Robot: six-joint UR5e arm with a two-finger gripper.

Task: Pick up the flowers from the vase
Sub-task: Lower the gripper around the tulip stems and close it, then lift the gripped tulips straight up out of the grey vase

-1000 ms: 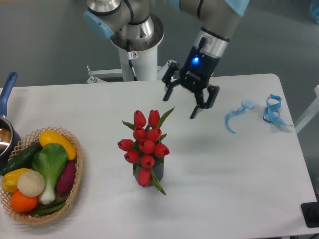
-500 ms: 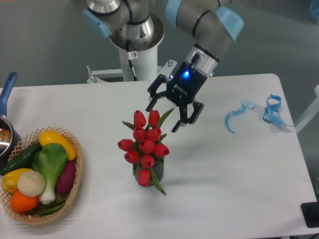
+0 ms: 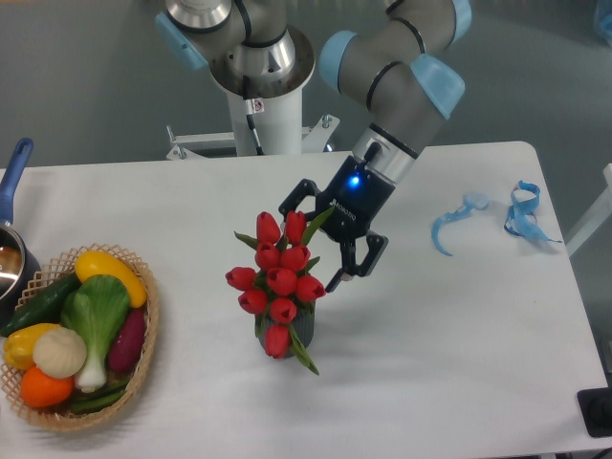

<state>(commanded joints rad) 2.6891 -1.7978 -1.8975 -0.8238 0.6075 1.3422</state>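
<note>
The flowers [image 3: 279, 280], a bunch of red tulip buds with green leaves, stand in the vase [image 3: 302, 330], a small dark grey cylinder mostly hidden beneath them, near the middle of the white table [image 3: 430, 344]. My gripper [image 3: 308, 247] is open and sits just right of and above the bunch. One finger [image 3: 288, 203] is at the top buds, the other [image 3: 344, 272] is right of the bunch. A long leaf pokes up between the fingers. Nothing is held.
A wicker basket [image 3: 143, 354] of colourful vegetables sits at the left front. A blue-handled metal pot [image 3: 11, 251] is at the left edge. Blue ribbon pieces [image 3: 521, 214] lie at the far right. The robot base [image 3: 260, 76] stands behind the table.
The gripper has moved down and to the left, from the table's back right towards the bunch, and now its open fingers straddle the upper right side of the flowers.
</note>
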